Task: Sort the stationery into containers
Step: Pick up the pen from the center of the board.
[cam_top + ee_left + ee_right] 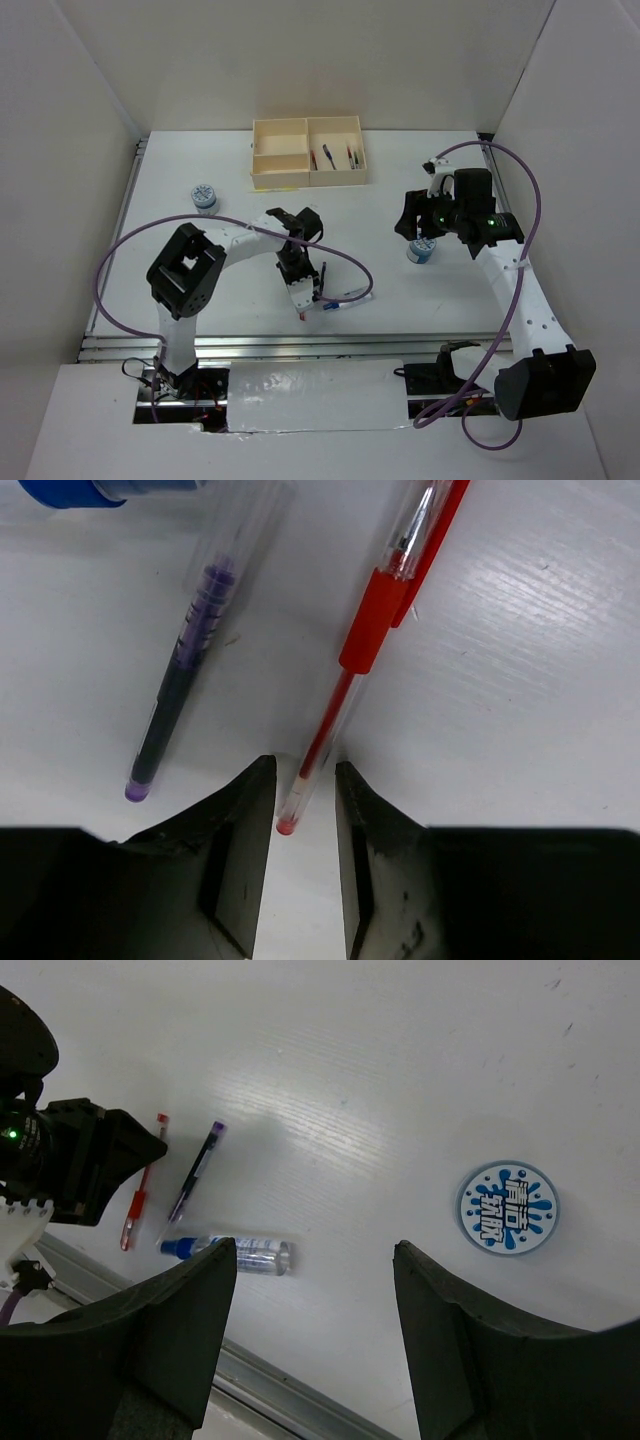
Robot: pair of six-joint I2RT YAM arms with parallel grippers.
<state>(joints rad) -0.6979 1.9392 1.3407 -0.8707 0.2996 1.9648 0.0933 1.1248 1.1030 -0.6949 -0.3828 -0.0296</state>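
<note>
My left gripper (300,292) is low over the table, open with a narrow gap. The end of a red pen (372,620) lies between its fingertips (262,780), untouched. A purple pen (185,675) lies just left of it. The clear tube with a blue end (347,299) lies to their right. My right gripper (312,1250) is wide open and empty, raised above the table, with a blue-and-white cylinder (507,1208) to its right. A second cylinder (204,197) stands at the far left. The cream box (280,135) at the back holds pens (337,157) in its right section.
A metal rail (250,345) runs along the table's near edge, close in front of the pens. White walls close in the left, right and back. The left arm's purple cable (345,262) loops over the table near the tube.
</note>
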